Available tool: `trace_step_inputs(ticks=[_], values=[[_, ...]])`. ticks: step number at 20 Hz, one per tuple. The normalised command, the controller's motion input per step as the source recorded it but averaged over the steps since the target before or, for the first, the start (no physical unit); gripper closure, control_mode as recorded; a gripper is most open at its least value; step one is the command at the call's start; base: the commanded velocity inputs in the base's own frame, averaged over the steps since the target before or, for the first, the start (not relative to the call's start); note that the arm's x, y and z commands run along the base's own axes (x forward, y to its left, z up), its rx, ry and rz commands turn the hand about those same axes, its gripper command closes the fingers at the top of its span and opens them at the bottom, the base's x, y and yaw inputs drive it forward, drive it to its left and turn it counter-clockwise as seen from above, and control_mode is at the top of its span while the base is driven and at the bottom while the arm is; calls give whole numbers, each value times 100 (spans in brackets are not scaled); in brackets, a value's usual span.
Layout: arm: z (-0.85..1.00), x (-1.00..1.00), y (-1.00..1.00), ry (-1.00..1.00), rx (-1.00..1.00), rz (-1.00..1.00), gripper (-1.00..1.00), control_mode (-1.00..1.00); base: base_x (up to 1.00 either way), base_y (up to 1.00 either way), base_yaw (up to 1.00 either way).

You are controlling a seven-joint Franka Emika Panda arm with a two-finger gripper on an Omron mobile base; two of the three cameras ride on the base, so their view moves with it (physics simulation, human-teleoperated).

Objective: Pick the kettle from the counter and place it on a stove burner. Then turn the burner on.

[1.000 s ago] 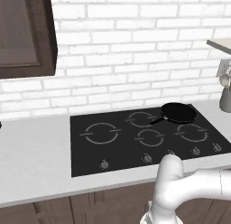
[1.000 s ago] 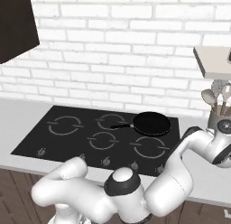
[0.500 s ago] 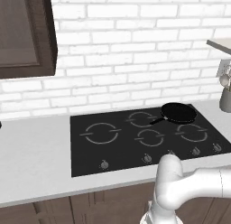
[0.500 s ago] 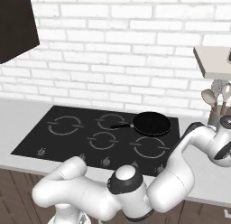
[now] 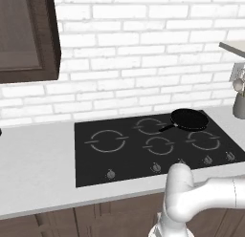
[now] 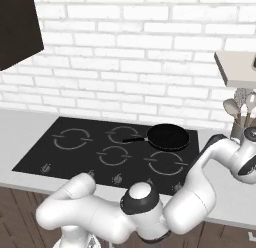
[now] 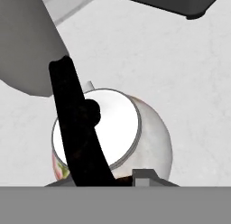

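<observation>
In the hand view the kettle [image 7: 151, 139] sits upright on the pale grey counter [image 7: 171, 60], seen from above. It has a white lid, a floral body and a black arched handle [image 7: 76, 119]. My gripper [image 7: 101, 180] hangs right over it, open, with one fingertip [image 7: 143, 175] beside the handle's base and the handle running between the jaws. The largest stove burner [image 5: 108, 140] is the left ring of the black cooktop, also seen in the right base view as burner [image 6: 72, 138]. My arm reaches far right past the cooktop.
A black frying pan [image 5: 190, 119] rests on the back right ring, pan [image 6: 167, 136]. A grey utensil holder [image 6: 240, 128] stands on the right counter, close beside the kettle as holder [image 7: 22, 42]. A shelf [image 6: 237, 67] hangs above. Knobs line the cooktop's front edge.
In the right base view the wrist has edged slightly further right and up. The cooktop, pan and holder have not moved.
</observation>
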Motion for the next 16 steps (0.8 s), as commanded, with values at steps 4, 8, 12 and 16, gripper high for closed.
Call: trace_step_inputs(ticks=[4,8,12,16], values=[[0,-3,7,0,0,0,100,-100,0,0,0],[19,-28,15,-9,0,1,100,-100,0,0,0],[30,-43,30,-18,0,7,100,-100,0,0,0],[22,-41,47,-13,-2,11,100,-100,0,0,0]])
